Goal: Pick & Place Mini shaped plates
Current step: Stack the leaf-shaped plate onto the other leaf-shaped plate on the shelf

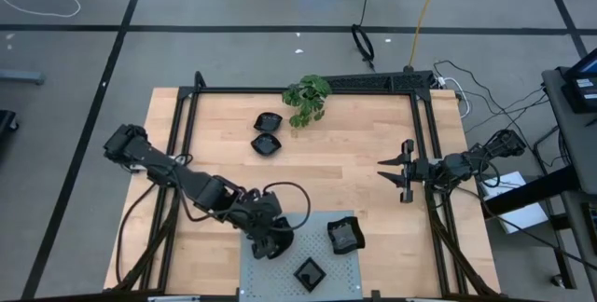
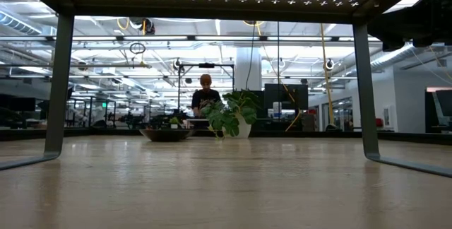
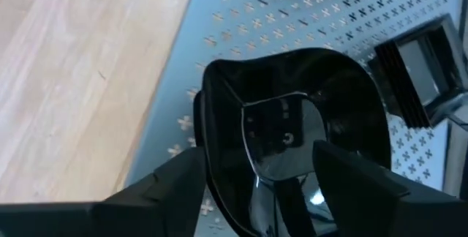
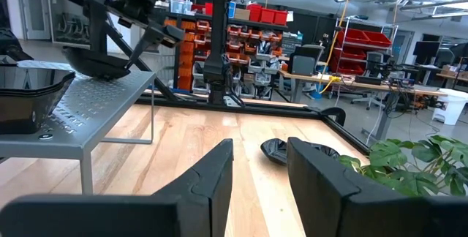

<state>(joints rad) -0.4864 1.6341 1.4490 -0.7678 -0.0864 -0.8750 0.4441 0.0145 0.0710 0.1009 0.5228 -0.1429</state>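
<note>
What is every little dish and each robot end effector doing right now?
Left end effector: over the grey perforated panel, fingers parted around a black dish resting on the panel.
Right end effector: hovers above the wooden table, fingers apart, nothing between them.
Square dish: sits on the panel.
Second dish: sits on the panel.
Two dishes: lie on the table beside the plant.
Plant: upright.

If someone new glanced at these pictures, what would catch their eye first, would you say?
Probably the left gripper over the grey perforated panel at the table's near edge, its fingers parted around a glossy black dish. Next, the leafy green plant at the far edge, with two more black dishes beside it.
</note>
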